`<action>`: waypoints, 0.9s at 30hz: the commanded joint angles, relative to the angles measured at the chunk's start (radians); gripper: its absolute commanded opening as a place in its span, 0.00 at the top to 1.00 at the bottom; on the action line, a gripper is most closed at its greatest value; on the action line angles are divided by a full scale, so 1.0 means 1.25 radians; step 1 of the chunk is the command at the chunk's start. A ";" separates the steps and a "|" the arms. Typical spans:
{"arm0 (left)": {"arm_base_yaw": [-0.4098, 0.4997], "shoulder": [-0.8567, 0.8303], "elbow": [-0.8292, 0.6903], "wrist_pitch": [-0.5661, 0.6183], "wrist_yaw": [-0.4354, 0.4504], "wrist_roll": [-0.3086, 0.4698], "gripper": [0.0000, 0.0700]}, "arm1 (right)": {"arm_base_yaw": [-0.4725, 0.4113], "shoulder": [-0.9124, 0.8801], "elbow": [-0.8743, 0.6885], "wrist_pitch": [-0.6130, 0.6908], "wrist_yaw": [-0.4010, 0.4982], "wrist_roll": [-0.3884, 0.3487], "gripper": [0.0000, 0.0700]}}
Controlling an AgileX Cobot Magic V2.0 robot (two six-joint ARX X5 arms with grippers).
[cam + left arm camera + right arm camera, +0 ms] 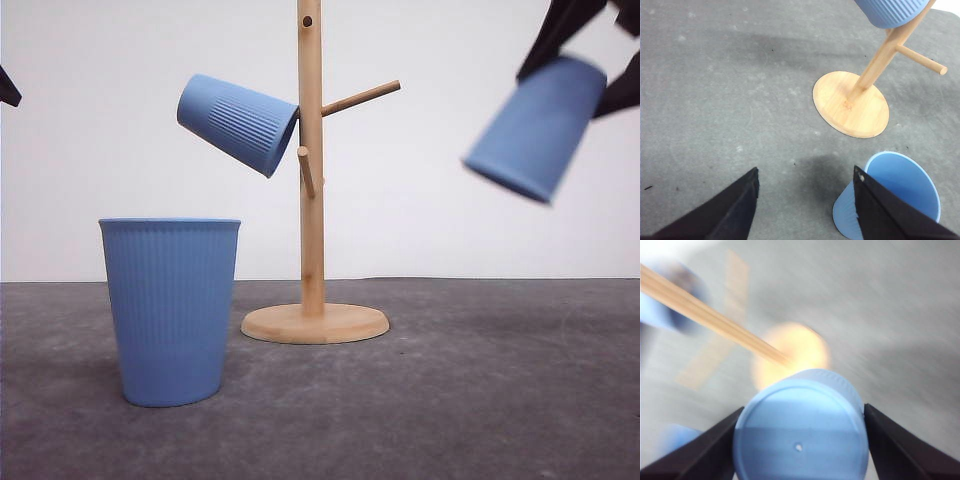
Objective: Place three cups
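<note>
Front view: a grey, matte, speckled bench (480,400) spans the lower frame; a plain white wall (120,180) fills the background. At centre stands a light wooden peg stand with a round base (312,200). One ribbed matte blue cup (238,123) hangs tilted on a peg at the upper left of the post, mouth toward the post. A second blue cup (171,310) stands upright on the bench at lower left, near the stand's base but apart from it. At upper right, the black right hand (590,50) holds a third blue cup (537,127) in the air, tilted and motion-blurred, well apart from the stand.

Right wrist view: the right hand (800,440) grips this cup (800,430) on both sides, flat bottom facing the camera.

Left wrist view: the left hand (805,200) is spread wide and holds nothing; the upright cup (895,192) sits partly behind one finger (880,210).
</note>
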 commanded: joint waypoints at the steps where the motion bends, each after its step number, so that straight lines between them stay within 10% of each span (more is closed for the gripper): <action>1: -0.002 0.004 0.005 0.008 -0.002 -0.003 0.50 | -0.022 0.012 0.014 0.043 -0.066 0.087 0.50; 15: -0.002 0.004 0.005 0.008 -0.002 -0.003 0.50 | -0.029 0.136 0.014 0.513 -0.192 0.446 0.50; 27: -0.002 0.004 0.005 0.008 -0.002 -0.003 0.50 | 0.041 0.233 0.014 0.619 -0.213 0.482 0.50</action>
